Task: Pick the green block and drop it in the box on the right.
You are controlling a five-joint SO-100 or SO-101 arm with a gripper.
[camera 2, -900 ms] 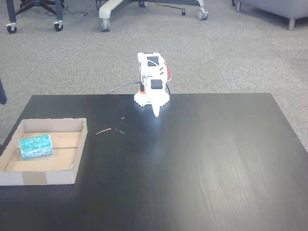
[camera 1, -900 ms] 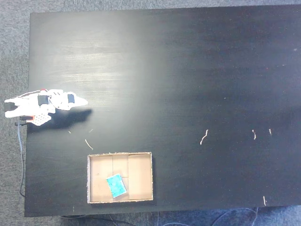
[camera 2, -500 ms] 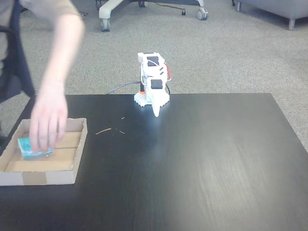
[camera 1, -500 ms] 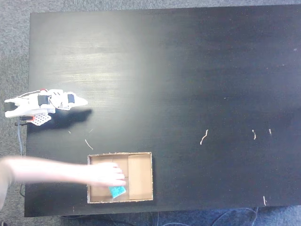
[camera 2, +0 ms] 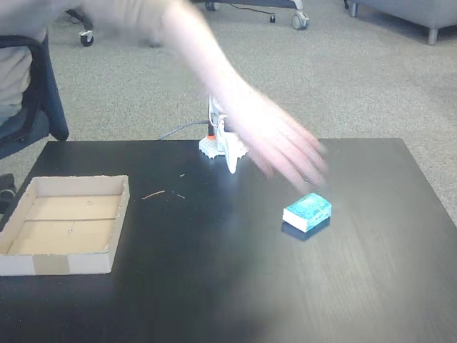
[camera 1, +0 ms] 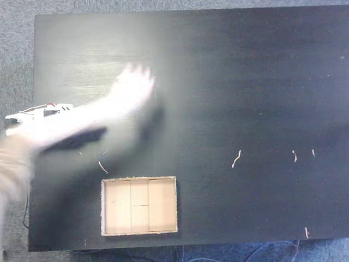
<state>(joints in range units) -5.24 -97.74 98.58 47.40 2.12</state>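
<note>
Black wood-grain surface (camera 2: 214,286) w/ soft glare, on grey carpet (camera 2: 343,78); office chair wheels (camera 2: 298,21) and dark chair (camera 2: 43,93) at back.

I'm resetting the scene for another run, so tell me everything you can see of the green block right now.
The green block shows in a fixed view as a small teal, box-shaped piece with a speckled top and paler sides. It lies flat on the black table, slightly turned, right of centre and well apart from the empty cardboard box. A person's blurred hand hovers just behind it; whether they touch cannot be told.
</note>
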